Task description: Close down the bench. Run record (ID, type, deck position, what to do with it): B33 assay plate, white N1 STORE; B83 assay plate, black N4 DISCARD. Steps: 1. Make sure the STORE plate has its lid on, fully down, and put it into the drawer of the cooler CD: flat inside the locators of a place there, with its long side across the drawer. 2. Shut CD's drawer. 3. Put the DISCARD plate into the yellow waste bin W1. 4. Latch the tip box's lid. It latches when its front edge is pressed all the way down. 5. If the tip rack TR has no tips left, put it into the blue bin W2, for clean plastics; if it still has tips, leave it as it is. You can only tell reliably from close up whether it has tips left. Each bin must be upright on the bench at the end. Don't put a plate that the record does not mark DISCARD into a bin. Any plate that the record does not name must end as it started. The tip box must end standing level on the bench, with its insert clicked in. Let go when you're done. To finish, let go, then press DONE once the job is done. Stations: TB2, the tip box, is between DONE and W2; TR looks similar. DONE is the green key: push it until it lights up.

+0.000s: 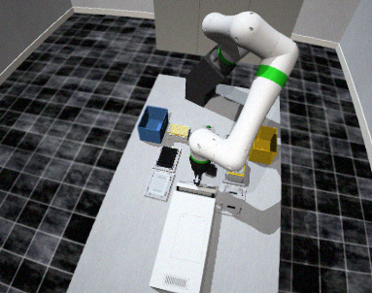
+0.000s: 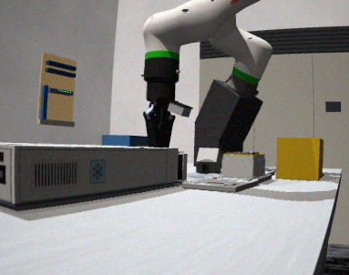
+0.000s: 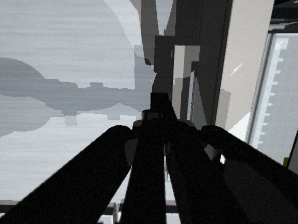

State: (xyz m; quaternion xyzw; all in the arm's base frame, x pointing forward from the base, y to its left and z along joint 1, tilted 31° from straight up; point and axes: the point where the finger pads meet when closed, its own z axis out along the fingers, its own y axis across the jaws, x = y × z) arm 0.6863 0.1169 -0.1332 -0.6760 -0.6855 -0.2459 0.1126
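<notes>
On the grey table (image 1: pixel 121 233), the cooler (image 1: pixel 186 238) has its drawer (image 1: pixel 196 187) slightly out, contents hidden. The hand (image 1: pixel 198 181) is down at the drawer's front, fingers narrow, empty. Black plate (image 1: pixel 168 156) lies beside the blue bin (image 1: pixel 152 124); yellow bin (image 1: pixel 263 145) stands well apart.

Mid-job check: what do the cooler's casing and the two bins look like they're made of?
The long pale grey box-shaped cooler looks like painted sheet metal: matte flat panels, a slotted vent, crisp edges. The open blue bin and the open yellow bin look like moulded plastic: uniform saturated colour, thin walls, no shine. None of this is certain from looks alone.
</notes>
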